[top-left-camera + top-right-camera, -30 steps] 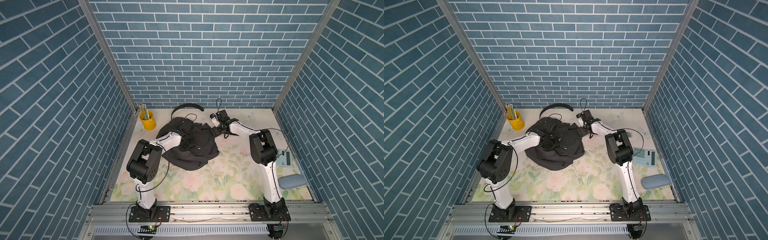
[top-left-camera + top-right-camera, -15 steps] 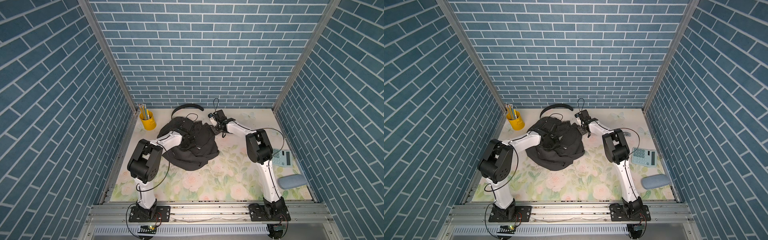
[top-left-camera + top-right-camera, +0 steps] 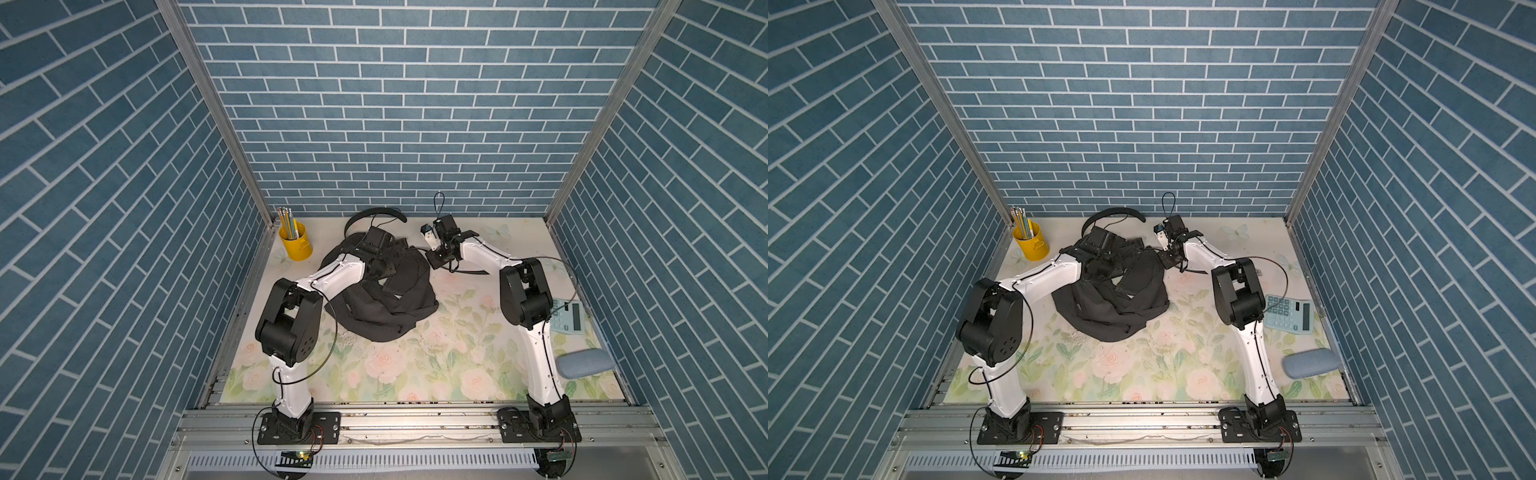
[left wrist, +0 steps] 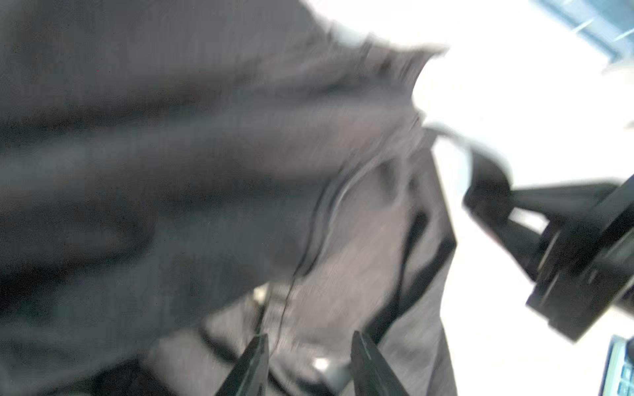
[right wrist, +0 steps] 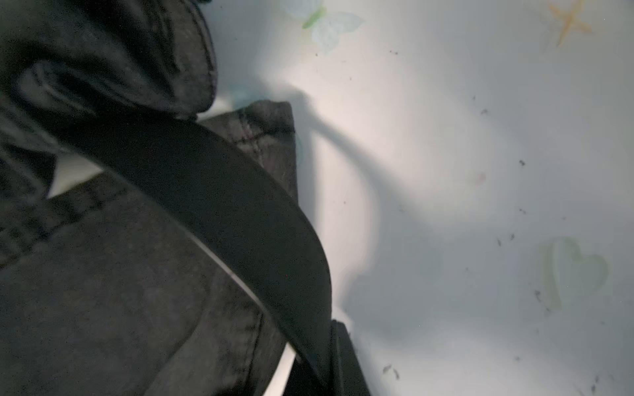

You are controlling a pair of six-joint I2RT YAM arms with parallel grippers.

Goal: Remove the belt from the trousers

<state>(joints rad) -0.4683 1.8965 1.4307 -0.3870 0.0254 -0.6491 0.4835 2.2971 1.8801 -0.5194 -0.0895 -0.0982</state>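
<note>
Near edge: a metal rail (image 3: pixel 415 419) runs the full width. Beyond it you have open floral mat (image 3: pixel 415 365) between the two arm bases. Against the right wall lie a rounded grey-blue case (image 3: pixel 584 363) and, just beyond it, a pale calculator (image 3: pixel 569 318), both well apart from the work.

The trousers (image 3: pixel 399 307) sit left of centre, a crumpled heap of soft charcoal cloth with stitched seams. Your left gripper (image 4: pixel 310 360) is down in the far part of the heap, its jaws part-way apart with cloth between them. That view is blurred, so you cannot tell whether they pinch it.

Your right gripper (image 5: pixel 324 368) stands at the heap's far right edge, closed on the belt (image 5: pixel 223 205), a smooth, flat black strap that runs from the fingers back across the waistband. Further back the strap rises clear of the cloth and arches stiffly, just short of the far wall.

A yellow cup (image 3: pixel 296 245) of pencils stands in the far left corner, beside the left wall and apart from the heap.
</note>
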